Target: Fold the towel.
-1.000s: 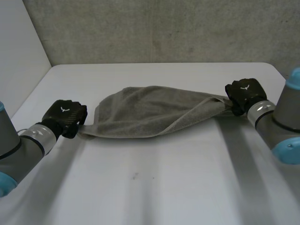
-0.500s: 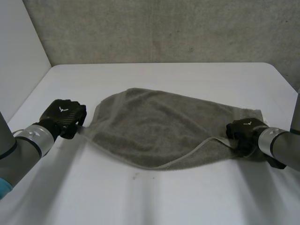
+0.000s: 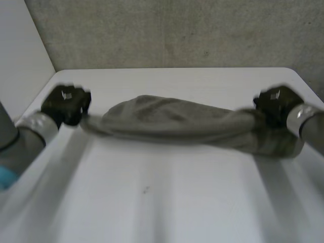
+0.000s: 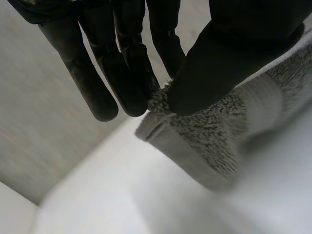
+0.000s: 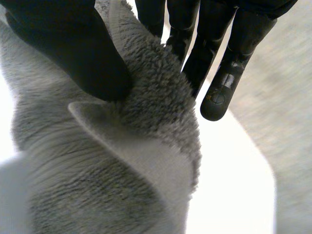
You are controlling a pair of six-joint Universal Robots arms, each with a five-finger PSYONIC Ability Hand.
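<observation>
The towel (image 3: 172, 121), spread broad across the table (image 3: 162, 202) half a second ago, is now drawn into a narrow grey band strung between the two hands, both of which have swung toward the far side. The left hand (image 3: 66, 101) pinches a hemmed corner between thumb and straight fingers at one end, while the right hand (image 3: 277, 104) nips a bunched fold between thumb and fingers at the other, loose cloth sagging beneath it. The band's middle seems to hang just clear of the table, though motion blur leaves that uncertain.
</observation>
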